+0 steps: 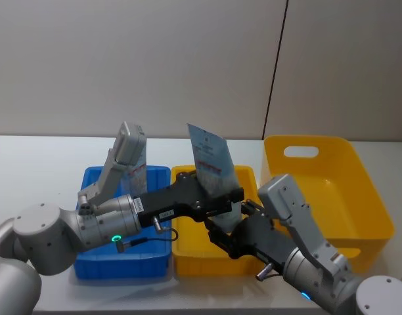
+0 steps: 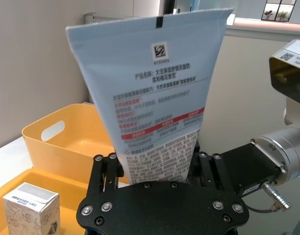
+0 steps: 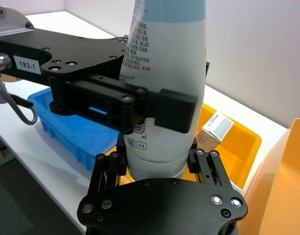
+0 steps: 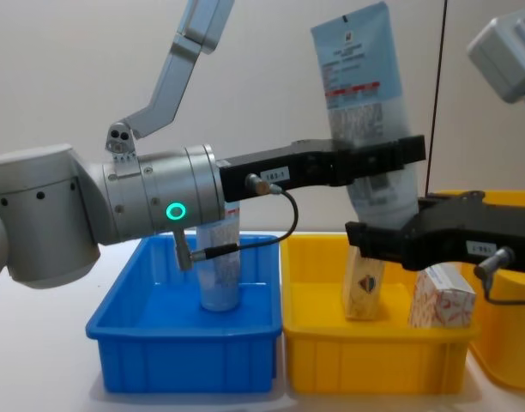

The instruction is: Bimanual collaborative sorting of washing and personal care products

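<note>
A tall pale-blue tube with white and red print stands upright in the air over the small yellow bin. My left gripper is opening around its middle, reaching in from the left. My right gripper is shut on its lower end, just beneath. Up close, the same tube rises between the left fingers, and its base sits between the right fingers. A second tube stands in the blue bin. Two cream boxes stand in the small yellow bin, one with a blue-red emblem and one orange-patterned.
A large yellow handled bin stands at the right, beside the small yellow bin. The blue bin lies at the left under my left arm. The white table runs back to a plain wall.
</note>
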Controlling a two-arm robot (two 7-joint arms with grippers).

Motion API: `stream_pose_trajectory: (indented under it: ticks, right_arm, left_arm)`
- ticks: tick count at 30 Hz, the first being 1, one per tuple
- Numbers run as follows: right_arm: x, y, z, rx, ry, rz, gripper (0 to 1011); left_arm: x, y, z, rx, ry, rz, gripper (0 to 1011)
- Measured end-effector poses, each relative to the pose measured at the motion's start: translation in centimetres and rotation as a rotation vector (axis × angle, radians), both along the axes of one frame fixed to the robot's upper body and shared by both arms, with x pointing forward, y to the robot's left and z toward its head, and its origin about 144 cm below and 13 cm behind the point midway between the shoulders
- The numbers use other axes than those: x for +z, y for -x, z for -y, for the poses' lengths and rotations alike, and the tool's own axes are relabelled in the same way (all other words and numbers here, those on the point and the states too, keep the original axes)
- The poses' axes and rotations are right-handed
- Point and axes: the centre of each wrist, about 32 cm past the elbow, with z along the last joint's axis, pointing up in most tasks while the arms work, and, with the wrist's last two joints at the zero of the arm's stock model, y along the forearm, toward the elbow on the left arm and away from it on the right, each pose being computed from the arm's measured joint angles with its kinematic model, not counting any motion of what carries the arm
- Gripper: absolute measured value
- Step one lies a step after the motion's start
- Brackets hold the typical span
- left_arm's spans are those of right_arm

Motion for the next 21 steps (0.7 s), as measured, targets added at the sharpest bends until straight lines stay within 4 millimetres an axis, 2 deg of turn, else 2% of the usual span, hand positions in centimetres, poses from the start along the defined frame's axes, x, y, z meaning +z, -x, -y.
stream_pose_trajectory:
  ticks: [11,21]
  right_arm:
    - [0.2,0.4,0.6,-0.064,-0.036,0.033,635]
    - [0.9,0.7,2.3,-0.174,-0.071,0.089,634]
  left_arm:
    - [0.0,0.0,0.0,0.0,0.0,0.0,998]
    - [0.0,0.0,0.0,0.0,0.0,0.0,1001]
